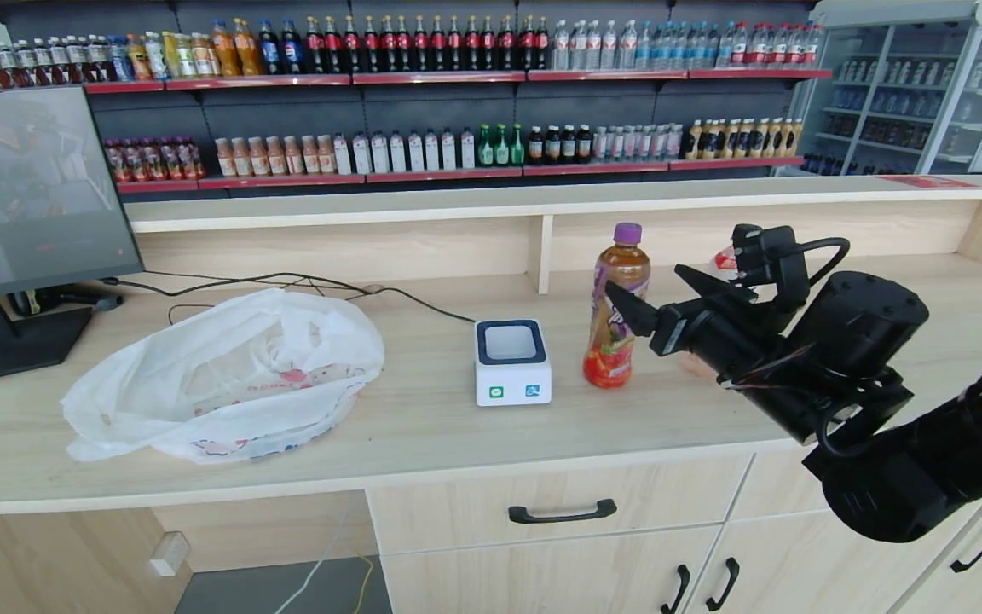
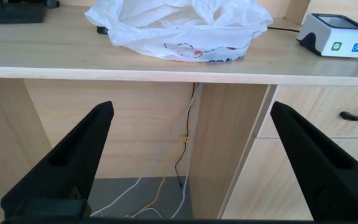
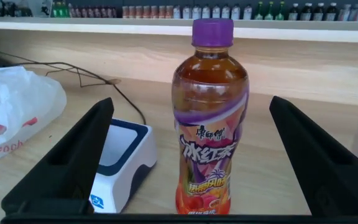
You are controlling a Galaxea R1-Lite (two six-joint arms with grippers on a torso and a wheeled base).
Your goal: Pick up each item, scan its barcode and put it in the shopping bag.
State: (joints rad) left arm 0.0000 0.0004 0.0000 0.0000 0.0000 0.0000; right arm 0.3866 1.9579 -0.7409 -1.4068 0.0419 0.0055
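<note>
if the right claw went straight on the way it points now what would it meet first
Most likely the purple-capped bottle, upright dead ahead of the right claw, nothing seen between them.

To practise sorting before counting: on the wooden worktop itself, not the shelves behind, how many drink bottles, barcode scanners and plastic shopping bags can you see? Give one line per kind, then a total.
Drink bottle: 2
Barcode scanner: 1
Shopping bag: 1
Total: 4
</note>
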